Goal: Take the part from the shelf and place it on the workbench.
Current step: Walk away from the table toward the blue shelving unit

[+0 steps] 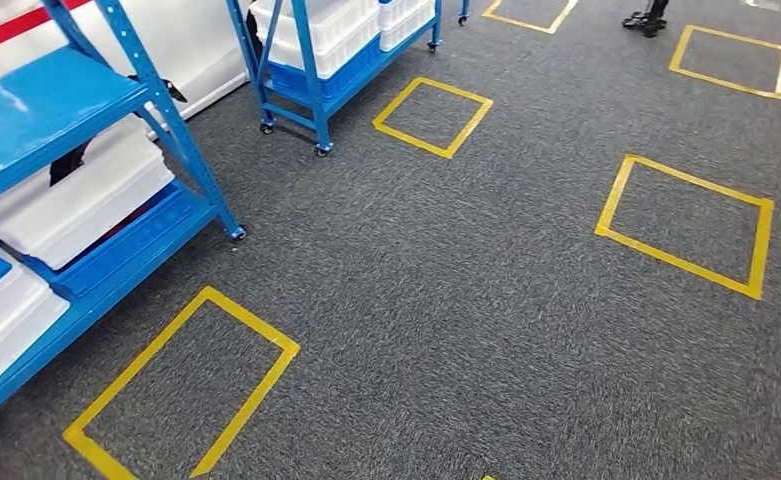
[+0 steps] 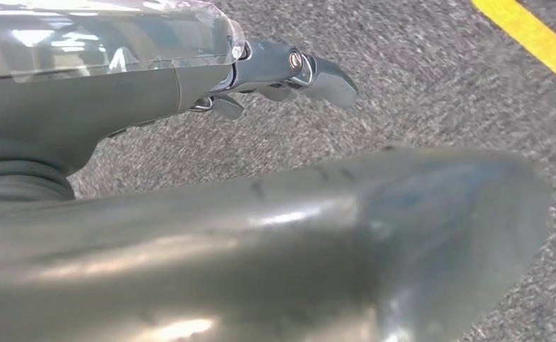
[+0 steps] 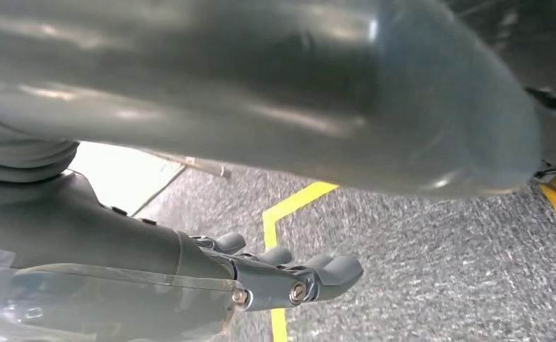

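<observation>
No readable writing, brand or label on anything before you.

Left hand: grey, smooth shell with a clear cover near the wrist; the thick thumb blurs across the wrist picture. Dark fingers extended, slightly curled, apart from the thumb, with nothing in them. Carpet behind.

Right hand: same build; fingers side by side, gently bent, with nothing between them and the thumb. Yellow tape behind it.

Floor: dark grey speckled carpet, coarse weave.

Nearest tape square: yellow outline, its near corner cut off by the picture's edge.

Near shelf: blue painted metal, perforated uprights, on your left, cut off at the picture's edge. It carries white plastic bins, smooth with rounded edges; what is inside them is hidden from you.

The part: you cannot make it out; neither hand holds it.

Further tape squares: same yellow outline, well apart.

Far shelf: blue frame on small castors, stacked white bins, top cut off.

Far edge: dark object, too small to identify.
</observation>
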Available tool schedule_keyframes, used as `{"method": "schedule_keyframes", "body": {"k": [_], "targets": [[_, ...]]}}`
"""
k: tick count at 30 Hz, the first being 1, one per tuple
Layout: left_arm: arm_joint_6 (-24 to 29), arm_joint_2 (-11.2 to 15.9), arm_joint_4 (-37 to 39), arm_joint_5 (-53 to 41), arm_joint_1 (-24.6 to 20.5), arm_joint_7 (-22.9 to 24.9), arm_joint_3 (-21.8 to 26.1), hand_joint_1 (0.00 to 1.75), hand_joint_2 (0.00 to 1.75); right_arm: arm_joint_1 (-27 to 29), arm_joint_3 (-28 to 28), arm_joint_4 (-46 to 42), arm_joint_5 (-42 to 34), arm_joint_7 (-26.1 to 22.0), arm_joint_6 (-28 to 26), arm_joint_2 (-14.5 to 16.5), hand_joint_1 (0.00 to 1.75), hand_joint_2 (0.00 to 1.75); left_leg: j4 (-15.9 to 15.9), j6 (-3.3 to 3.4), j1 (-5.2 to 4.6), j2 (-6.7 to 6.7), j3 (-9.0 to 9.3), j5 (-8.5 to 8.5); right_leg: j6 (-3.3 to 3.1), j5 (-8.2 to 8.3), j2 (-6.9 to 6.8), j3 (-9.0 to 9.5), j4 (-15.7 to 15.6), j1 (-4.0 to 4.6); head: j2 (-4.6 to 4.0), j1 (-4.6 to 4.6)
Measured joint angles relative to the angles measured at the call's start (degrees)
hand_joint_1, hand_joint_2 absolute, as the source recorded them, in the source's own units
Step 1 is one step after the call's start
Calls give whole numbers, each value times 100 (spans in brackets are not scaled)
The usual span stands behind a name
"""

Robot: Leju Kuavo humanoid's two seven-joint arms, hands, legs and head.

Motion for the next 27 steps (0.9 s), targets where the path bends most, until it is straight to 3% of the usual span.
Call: {"method": "schedule_keyframes", "body": {"k": [1,2,4,6,8,9,11,12,14,15,16,18,20,21,23,25,27], "targets": [[-7,11,0,-53,4,4,-21,0,0,3,-28,0,-10,-14,-22,0,0,0,-145,-19,21,31,79,127,12,-13,-78,11,3,-2,0,0],[-5,24,0,-110,7,13,-45,0,0,5,-60,0,-18,-38,-48,1,0,0,-492,-30,38,93,266,324,29,-31,-151,32,6,-5,-1,-1],[3,45,0,-210,-4,51,-85,0,0,15,-120,0,-26,-109,-99,0,0,0,-1286,-14,30,343,689,622,83,-78,-275,78,20,6,-1,0],[-6,62,0,-272,-17,101,-106,0,0,16,-179,0,-26,-184,-130,-1,0,0,-1610,53,-9,465,854,676,144,-115,-373,110,32,32,0,3],[-20,84,0,-314,-9,154,-110,0,0,-6,-229,-4,-25,-233,-139,-1,0,0,-1630,132,-22,355,849,679,206,-141,-441,138,34,30,0,4],[-22,96,0,-331,-3,181,-111,0,0,-16,-244,-7,-23,-248,-140,-4,0,0,-1650,165,-15,301,856,690,239,-180,-374,141,69,16,-1,4],[-22,118,0,-352,-17,233,-113,0,0,-4,-270,-11,-18,-259,-140,-10,0,0,-1688,233,4,182,873,721,288,-421,-76,-9,423,-17,0,5],[-21,125,0,-370,-29,258,-114,0,0,14,-287,-11,-15,-261,-139,-13,0,0,-1690,255,1,120,866,727,297,-606,84,-180,773,-25,0,5],[-19,133,0,-411,-45,291,-125,0,0,43,-324,-11,-11,-261,-136,-14,0,0,-1685,280,-12,-27,856,730,303,-890,200,-583,1522,-26,0,6],[-19,134,0,-426,-43,299,-135,0,0,51,-337,-11,-6,-261,-133,-14,0,0,-1681,284,-18,-106,860,729,301,-883,212,-700,1698,-26,0,6],[-19,134,0,-433,-40,303,-146,0,0,54,-345,-11,2,-259,-130,-14,0,0,-1674,281,-21,-189,867,727,293,-752,223,-713,1648,-26,0,5],[-19,134,0,-432,-36,303,-168,0,0,62,-351,-10,19,-251,-123,-19,0,0,-1654,265,-18,-351,878,718,261,-284,368,-469,970,-32,0,5],[-19,133,0,-432,-44,301,-190,0,0,74,-357,-8,33,-243,-119,-27,0,0,-1620,215,-23,-492,849,707,218,5,615,-231,338,-36,0,5],[-18,132,0,-433,-43,299,-198,0,0,73,-360,-7,38,-242,-119,-31,0,0,-1613,181,-20,-548,827,709,195,34,690,-190,212,-29,0,5],[-17,133,0,-434,-28,298,-207,0,0,50,-364,-7,42,-242,-119,-30,0,0,-1631,102,-13,-658,795,727,137,42,605,-178,179,-21,0,4],[-15,139,0,-435,-12,293,-210,0,0,43,-366,-7,45,-238,-116,-26,0,0,-1533,47,-20,-539,741,649,56,69,461,-143,111,-39,0,3],[-29,143,0,-460,-16,279,-218,0,0,59,-372,-7,44,-234,-108,-26,0,0,-1008,3,-19,-211,502,330,-14,79,289,-117,63,-38,1,1]]}}
